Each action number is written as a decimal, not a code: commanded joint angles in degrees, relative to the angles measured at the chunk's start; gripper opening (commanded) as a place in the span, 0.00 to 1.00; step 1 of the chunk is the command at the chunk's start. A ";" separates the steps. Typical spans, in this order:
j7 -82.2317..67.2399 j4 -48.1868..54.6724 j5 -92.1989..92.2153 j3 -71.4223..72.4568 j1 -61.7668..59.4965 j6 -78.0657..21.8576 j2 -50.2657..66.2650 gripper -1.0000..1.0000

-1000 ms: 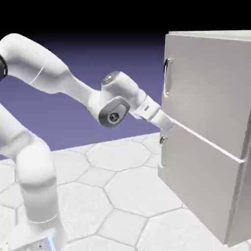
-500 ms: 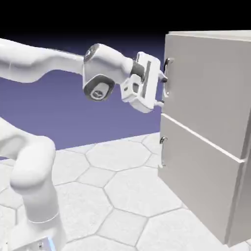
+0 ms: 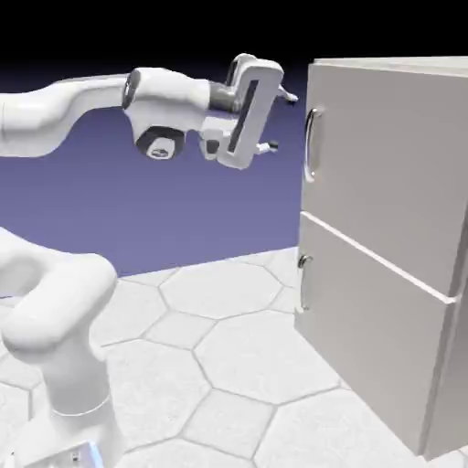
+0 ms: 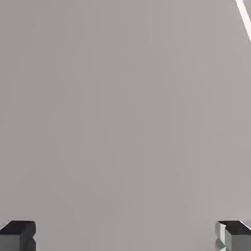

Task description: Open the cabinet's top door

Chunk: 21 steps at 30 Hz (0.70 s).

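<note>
The cabinet (image 3: 393,247) is a tall light-grey box at the exterior view's right. Its top door (image 3: 393,155) is flush and carries a long vertical silver handle (image 3: 312,144) at its left edge. My gripper (image 3: 281,121) hovers level with the upper part of that handle, a short gap to its left, not touching it. The jaws stand open and empty, one finger above the other. In the hand view, plain grey cabinet surface (image 4: 122,112) fills the picture, and both fingertips (image 4: 17,236) sit far apart at the bottom corners with nothing between them.
Below the top door is a lower grey panel (image 3: 375,338) with a small short handle (image 3: 303,262). A pale seam (image 4: 243,17) crosses the hand view's top right corner. The white arm (image 3: 64,101) stretches in from the left over a hexagon-tiled floor (image 3: 228,366).
The hand has risen from the seam between the two panels to handle height and drawn back a little to the left, away from the cabinet. The jaws stayed open.
</note>
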 commanded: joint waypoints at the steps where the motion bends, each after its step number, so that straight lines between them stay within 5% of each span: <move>1: 2.20 0.43 2.50 1.26 -1.16 -0.31 -0.95 0.50; 21: 46.18 8.95 52.34 26.40 -24.27 -6.42 -19.87 0.50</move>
